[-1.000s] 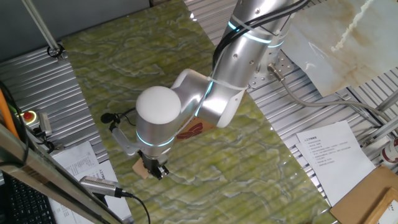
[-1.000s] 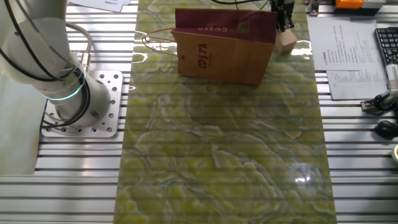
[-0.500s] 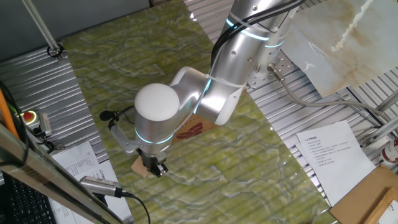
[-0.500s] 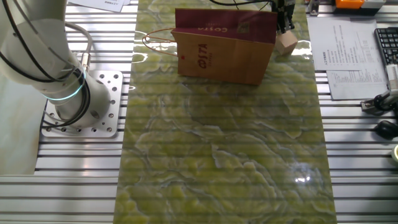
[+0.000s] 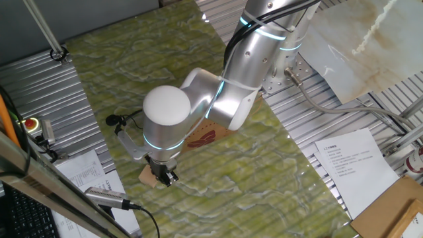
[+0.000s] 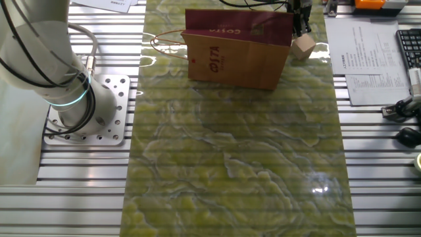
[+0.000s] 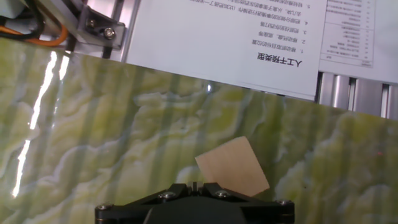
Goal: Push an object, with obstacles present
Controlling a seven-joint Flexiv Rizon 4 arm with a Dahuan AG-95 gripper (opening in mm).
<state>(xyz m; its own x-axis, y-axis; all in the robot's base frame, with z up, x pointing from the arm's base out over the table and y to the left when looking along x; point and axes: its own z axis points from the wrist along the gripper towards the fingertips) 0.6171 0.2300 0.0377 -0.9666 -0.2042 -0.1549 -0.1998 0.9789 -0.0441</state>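
The object, a small light-tan wooden cube (image 6: 302,47), sits on the green marbled mat (image 6: 237,151) just off the right end of the obstacle. That obstacle is a brown COSTA paper bag (image 6: 237,56) with a maroon top band, lying near the mat's far edge. My gripper (image 6: 301,25) stands right behind the cube, fingers together and holding nothing. In the hand view the cube (image 7: 233,167) lies directly in front of the shut gripper (image 7: 194,185), slightly to its right. In one fixed view the arm hides most of the bag (image 5: 205,139); the cube (image 5: 149,177) shows beside the gripper (image 5: 165,177).
Printed sheets (image 7: 230,37) lie just beyond the mat's edge on the ribbed metal table. A keyboard (image 6: 409,46) and a black cable plug (image 6: 408,135) are at the right. The arm's base plate (image 6: 99,112) stands left of the mat.
The gripper has crept a little along the bag's end, and the cube has slid slightly ahead of it, away from the mat's far edge.
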